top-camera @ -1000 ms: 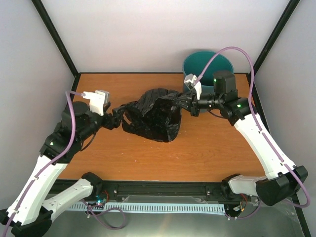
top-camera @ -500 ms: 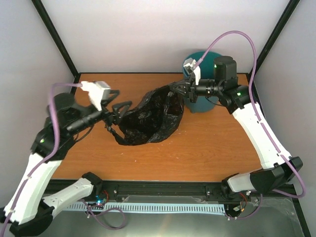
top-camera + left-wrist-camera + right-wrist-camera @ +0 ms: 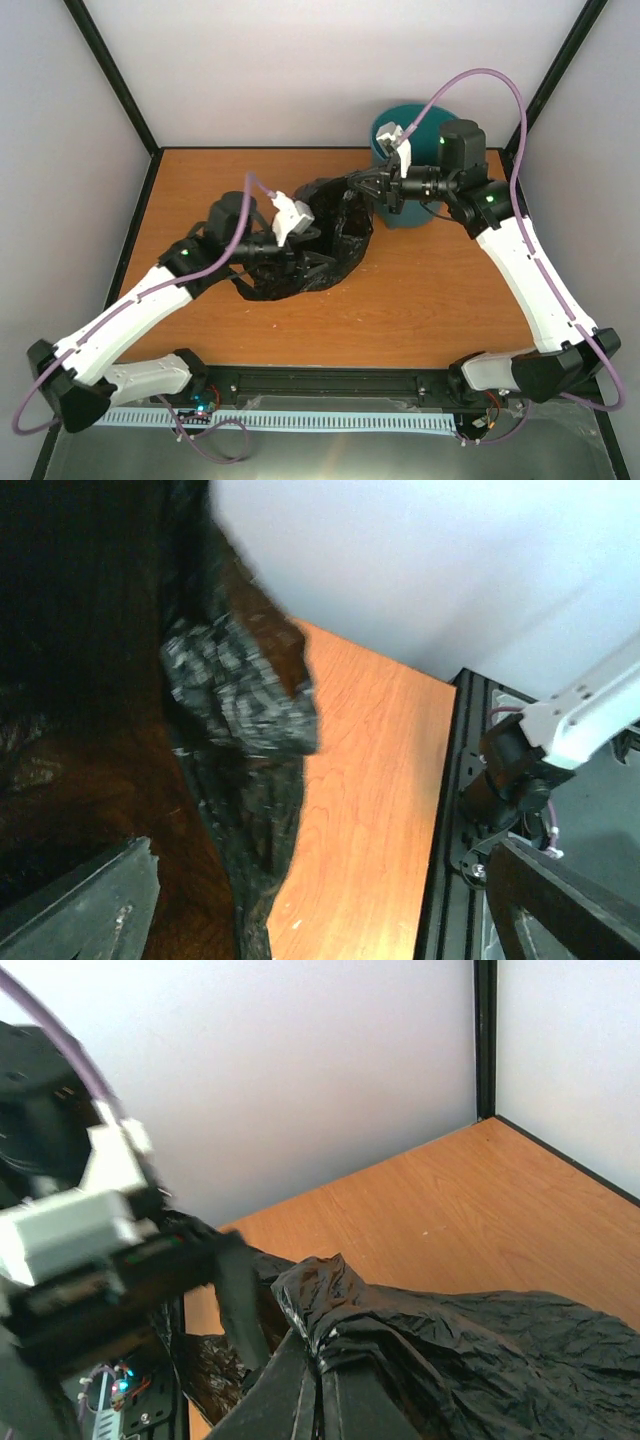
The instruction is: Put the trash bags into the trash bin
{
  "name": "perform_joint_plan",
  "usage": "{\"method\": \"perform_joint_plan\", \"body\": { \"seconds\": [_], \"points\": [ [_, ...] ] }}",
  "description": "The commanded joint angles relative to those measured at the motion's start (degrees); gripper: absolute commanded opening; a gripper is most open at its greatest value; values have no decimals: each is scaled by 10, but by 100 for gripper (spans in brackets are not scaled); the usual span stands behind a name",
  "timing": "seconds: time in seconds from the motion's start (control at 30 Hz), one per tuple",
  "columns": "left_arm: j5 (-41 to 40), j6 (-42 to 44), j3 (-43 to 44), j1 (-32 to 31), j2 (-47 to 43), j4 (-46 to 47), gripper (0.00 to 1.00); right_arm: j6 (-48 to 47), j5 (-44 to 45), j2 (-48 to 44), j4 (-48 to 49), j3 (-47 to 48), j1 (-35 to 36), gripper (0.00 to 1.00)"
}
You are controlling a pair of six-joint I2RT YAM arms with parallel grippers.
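Right now I'm mid-lift: right pincer [image 3: 322,1360] clamped on a bunched edge of the trash bag [image 3: 325,240], which sags onto the bench [image 3: 440,290] beside the trash bin [image 3: 408,214]. The left pincer [image 3: 320,890] is spread wide, gripping nothing. Next, I'd carry the bag over the bin's rim.

trash bin [image 3: 408,214] half hidden behind right arm [image 3: 520,250] — left claw [image 3: 305,262] (overhead) lost in bag [image 3: 340,235]

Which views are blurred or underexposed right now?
Left wrist: the trash bag is smeared, its upper-left part crushed to black. Right wrist: bag folds sharp, the left arm soft at the frame's left. Top external: sharp, evenly lit, no glare.
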Motion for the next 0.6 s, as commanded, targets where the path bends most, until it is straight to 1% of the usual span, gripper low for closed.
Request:
{"method": "perform_joint_plan", "body": {
  "seconds": [0.0, 0.1, 0.23, 0.27, 0.37, 0.43, 0.5, 0.57],
  "points": [
    [-77, 21, -15, -20, 58, 70, 93, 7, 7, -35, 11, -19, -1, 3],
    [-107, 21, -10, -20, 77, 73, 91, 12, 9, -52, 20, -37, -1, 3],
    [-76, 31, -12, -25, 79, 94, 87, 17, 6, -60, 22, -42, -1, 3],
    [-63, 40, -4, -36, 86, 90, 84, 17, 6, -58, 20, -41, -1, 3],
    [-84, 65, 32, -79, 119, 74, 80, 13, 8, -54, 16, -38, -1, 3],
    [-88, 73, 54, -93, 139, 66, 74, 10, 7, -51, 12, -36, -2, 3],
    [-90, 78, 78, -95, 160, 58, 62, 9, 9, -49, 10, -35, -2, 3],
    [-96, 81, 88, -95, 170, 53, 53, 9, 12, -49, 8, -34, -2, 3]
  ]
}}
